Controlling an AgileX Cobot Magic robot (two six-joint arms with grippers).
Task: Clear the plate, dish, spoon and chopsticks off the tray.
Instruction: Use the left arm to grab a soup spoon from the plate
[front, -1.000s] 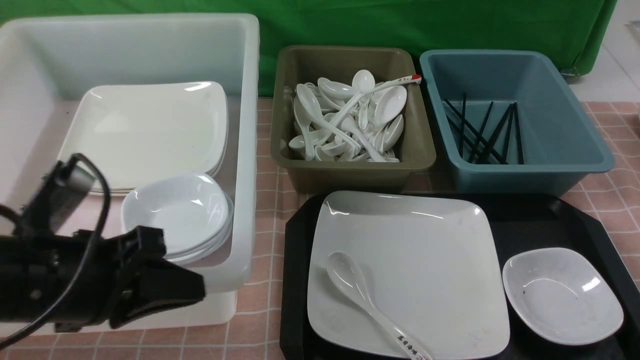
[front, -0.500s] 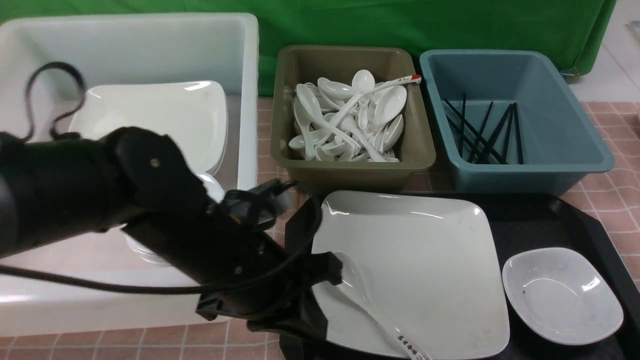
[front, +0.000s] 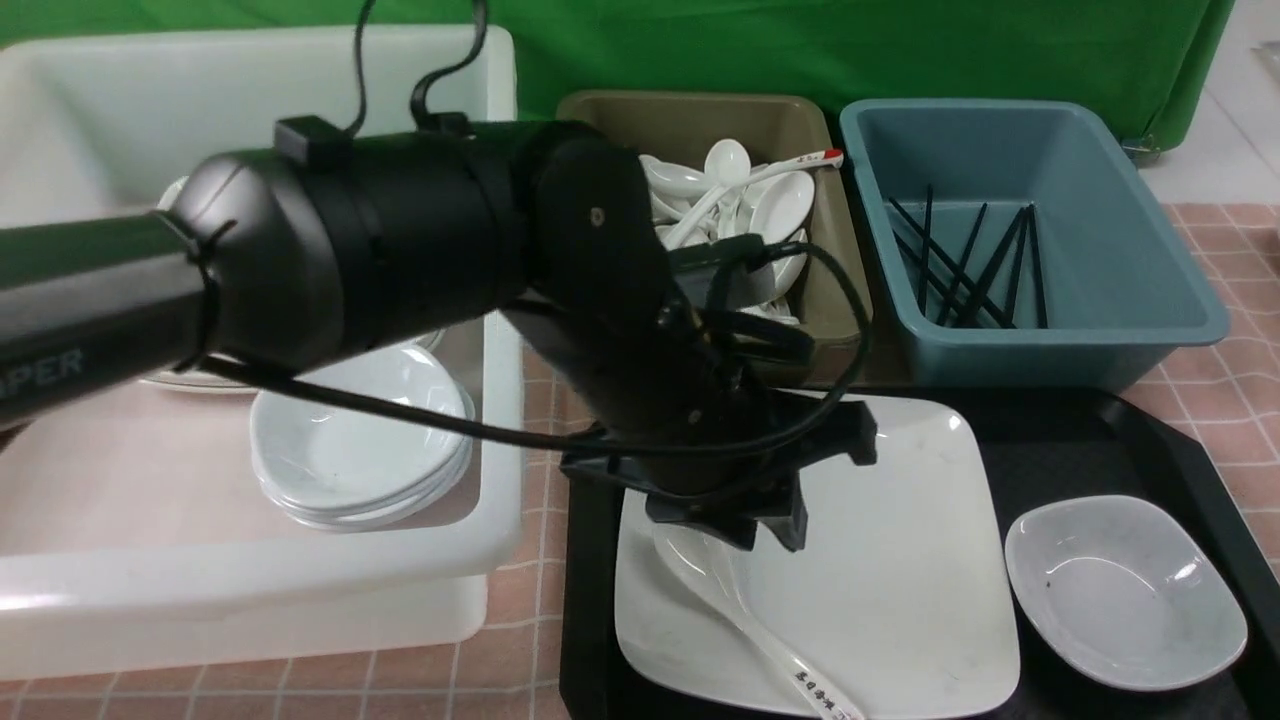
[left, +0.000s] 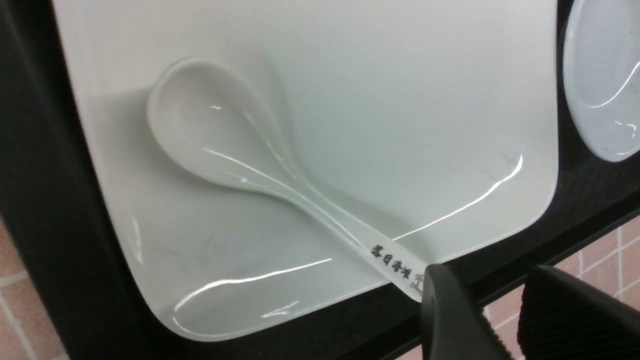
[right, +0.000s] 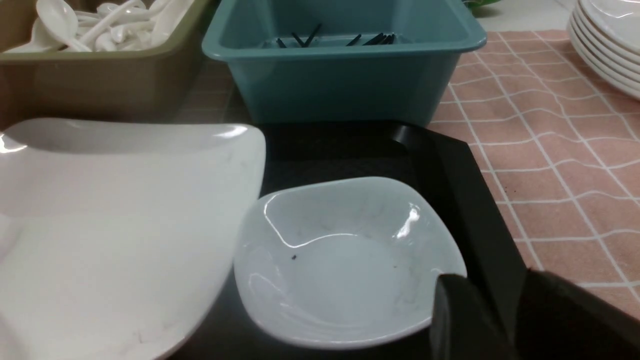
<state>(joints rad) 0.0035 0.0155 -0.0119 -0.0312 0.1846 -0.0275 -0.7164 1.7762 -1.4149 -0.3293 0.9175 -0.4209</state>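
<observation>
- One black tray (front: 1100, 440) sits on the pink checked table (front: 520, 640), at the near right.
- One big square white plate (front: 900, 560) lies on the left part of the tray.
- One small white dish (front: 1120, 590) lies on the tray just beside the plate, on its right.
- One white spoon (front: 740, 620) lies on the plate. It lies slanted, with its bowl facing up at the far left. Its handle points near and right, and the end with black letters pokes over the plate's near edge.
- Three tubs stand on the table: a white tub (front: 490, 300) on the left, an olive tub (front: 830, 290) in the middle and a blue tub (front: 1150, 300) on the right.
- Black chopsticks (front: 960, 270) lie in the blue tub, too crossed over to count.
- The left end effector (front: 745, 525) hangs over the spoon's bowl, spread apart and holding nothing.
- The right end effector (right: 500, 310) is by the dish's near right edge, spread apart and holding nothing.
</observation>
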